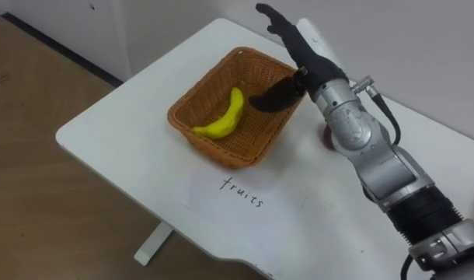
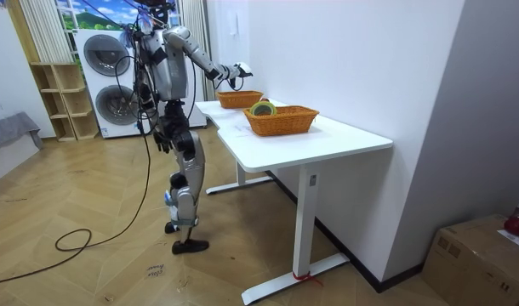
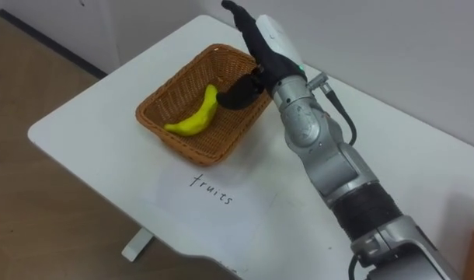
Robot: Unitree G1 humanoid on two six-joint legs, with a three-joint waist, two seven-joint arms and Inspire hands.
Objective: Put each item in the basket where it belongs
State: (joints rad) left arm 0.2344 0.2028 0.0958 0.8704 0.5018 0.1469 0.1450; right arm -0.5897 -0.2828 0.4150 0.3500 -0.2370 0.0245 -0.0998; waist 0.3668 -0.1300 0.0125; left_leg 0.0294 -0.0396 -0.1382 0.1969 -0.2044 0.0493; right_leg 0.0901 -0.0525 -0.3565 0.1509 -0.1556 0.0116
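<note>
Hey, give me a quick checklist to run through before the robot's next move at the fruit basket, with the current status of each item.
1. Yellow banana inside the brown woven wicker basket: ok, it lies on the basket's floor.
2. Right robot hand empty: ok, fingers straight, above the basket's far rim.
3. Left robot hand out of the way: ok, it hangs at the robot's side.
4. Small red object behind the right forearm identified: cannot tell, mostly hidden.
5. Second wicker basket sorted correctly: cannot tell.
</note>
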